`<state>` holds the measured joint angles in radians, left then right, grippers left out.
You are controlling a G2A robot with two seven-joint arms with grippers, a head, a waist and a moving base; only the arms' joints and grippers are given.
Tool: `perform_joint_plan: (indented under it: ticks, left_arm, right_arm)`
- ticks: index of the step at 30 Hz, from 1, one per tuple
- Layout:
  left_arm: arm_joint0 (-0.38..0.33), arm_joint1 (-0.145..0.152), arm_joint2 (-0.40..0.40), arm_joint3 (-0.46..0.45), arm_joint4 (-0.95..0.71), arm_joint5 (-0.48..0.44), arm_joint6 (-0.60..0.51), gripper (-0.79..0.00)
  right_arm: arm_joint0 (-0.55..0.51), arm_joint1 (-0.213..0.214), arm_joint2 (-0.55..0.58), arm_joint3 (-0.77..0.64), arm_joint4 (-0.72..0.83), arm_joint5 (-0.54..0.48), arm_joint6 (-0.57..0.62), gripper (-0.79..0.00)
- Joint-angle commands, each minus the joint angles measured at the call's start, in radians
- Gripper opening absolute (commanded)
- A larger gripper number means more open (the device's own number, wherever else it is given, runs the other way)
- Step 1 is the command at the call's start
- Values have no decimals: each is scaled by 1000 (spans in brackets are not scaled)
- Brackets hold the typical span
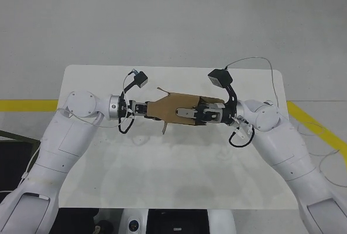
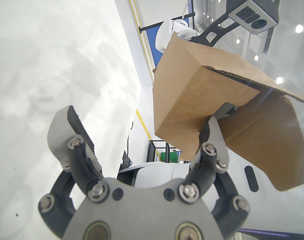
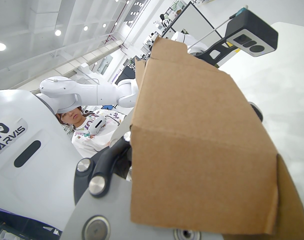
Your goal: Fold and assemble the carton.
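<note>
My left claw (image 1: 139,109) sits at the left end of the carton (image 1: 173,108), spread wide. One of its fingers (image 2: 75,126) stands in open air over the table (image 1: 179,175). The other lies against the edge of the carton's near flap, with nothing pinched between them. The carton is brown cardboard, partly opened into a sleeve. It lies lengthwise between my two claws over the far middle of the white table, with loose flaps sticking out at its left end. My right claw (image 1: 191,113) is at the carton's right end, lying over its top panel. Cardboard covers it in my right wrist view, but it is shut, pinching the carton.
</note>
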<state>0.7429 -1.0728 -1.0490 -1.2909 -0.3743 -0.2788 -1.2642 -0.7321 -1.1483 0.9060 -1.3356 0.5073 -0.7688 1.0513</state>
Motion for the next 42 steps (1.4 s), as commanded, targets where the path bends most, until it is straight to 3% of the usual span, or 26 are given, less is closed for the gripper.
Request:
perform_joint_plan:
  ticks: [1, 26, 42]
  left_arm:
    - [-1, 0, -2, 3, -4, 2, 4, 0]
    - [1, -2, 4, 12, -22, 3, 3, 0]
    - [40, 13, -13, 10, 39, 11, -16, 0]
  right_arm:
    - [0, 0, 0, -1, 1, 1, 1, -785]
    - [0, -3, 12, 20, -8, -8, -8, -785]
    - [-11, 1, 86, 60, -75, -1, -124, -785]
